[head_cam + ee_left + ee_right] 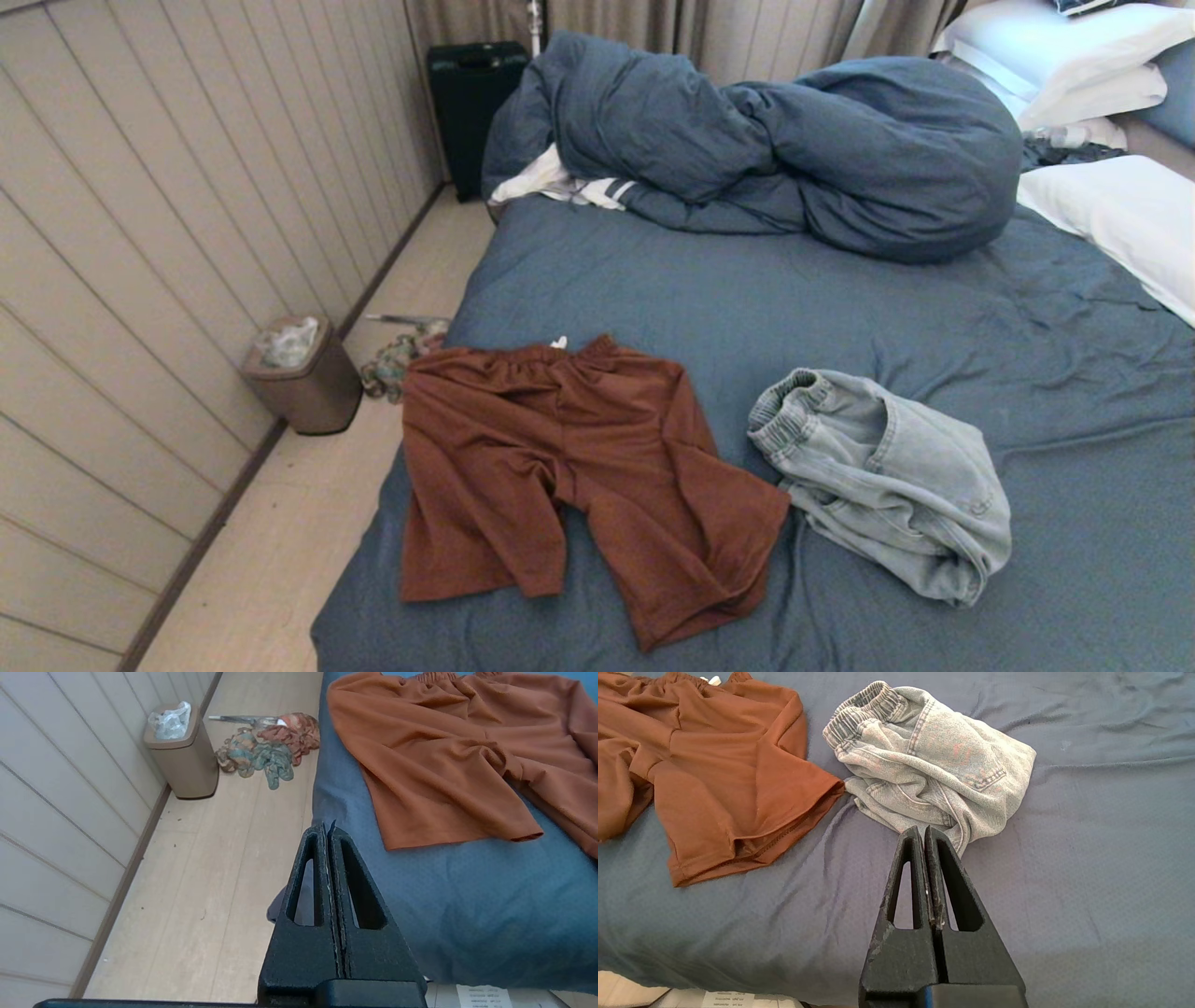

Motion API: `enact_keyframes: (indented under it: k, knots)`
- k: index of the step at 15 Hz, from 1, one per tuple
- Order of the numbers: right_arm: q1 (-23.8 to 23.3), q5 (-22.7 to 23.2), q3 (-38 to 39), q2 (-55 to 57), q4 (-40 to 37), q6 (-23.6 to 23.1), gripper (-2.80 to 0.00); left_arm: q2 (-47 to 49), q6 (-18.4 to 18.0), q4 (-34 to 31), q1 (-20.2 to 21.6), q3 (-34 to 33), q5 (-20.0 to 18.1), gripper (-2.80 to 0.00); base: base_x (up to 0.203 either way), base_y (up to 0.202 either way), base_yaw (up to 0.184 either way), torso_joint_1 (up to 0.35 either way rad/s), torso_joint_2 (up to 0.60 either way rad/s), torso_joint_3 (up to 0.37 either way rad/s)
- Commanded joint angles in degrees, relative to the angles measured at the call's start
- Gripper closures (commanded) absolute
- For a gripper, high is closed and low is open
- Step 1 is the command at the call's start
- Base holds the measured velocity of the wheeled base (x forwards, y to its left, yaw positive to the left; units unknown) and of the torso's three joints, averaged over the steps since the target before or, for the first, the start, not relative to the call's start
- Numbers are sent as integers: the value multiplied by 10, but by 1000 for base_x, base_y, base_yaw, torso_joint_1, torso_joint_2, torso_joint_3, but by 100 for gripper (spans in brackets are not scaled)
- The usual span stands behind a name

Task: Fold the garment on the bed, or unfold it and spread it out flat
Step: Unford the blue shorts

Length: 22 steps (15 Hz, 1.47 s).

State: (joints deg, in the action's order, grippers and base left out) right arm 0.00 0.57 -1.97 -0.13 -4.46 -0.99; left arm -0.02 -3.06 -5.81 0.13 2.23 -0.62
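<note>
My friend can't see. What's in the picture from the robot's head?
Two garments lie on a blue bed: rust-brown shorts spread flat near the left edge, and crumpled pale denim shorts to their right. A bunched blue duvet and white pillows sit at the far end, with a small bin on the floor.

Rust-brown shorts; pale-blue denim shorts; slate-blue bed.
</note>
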Motion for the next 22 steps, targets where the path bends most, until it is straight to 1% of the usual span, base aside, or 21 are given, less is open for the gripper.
enact_keyframes:
  k: [1,5,7,12,22]
  knots:
    - [0,0,2,-5,-2,2,0,0,-4,-3,0,0,1,0,0,0,0,0,0,0]
    - [-1,0,2,-6,-2,5,0,0,-4,28,0,-13,3,0,0,0,0,0,0,0]
    - [-1,0,2,-6,-2,5,0,1,9,29,0,-13,3,0,0,0,0,0,0,0]
    - [0,1,1,-6,-2,5,0,1,23,31,0,-13,5,0,0,0,0,0,0,0]
    - [-1,0,2,-6,-2,5,0,1,21,30,0,-13,7,0,0,0,0,0,0,0]
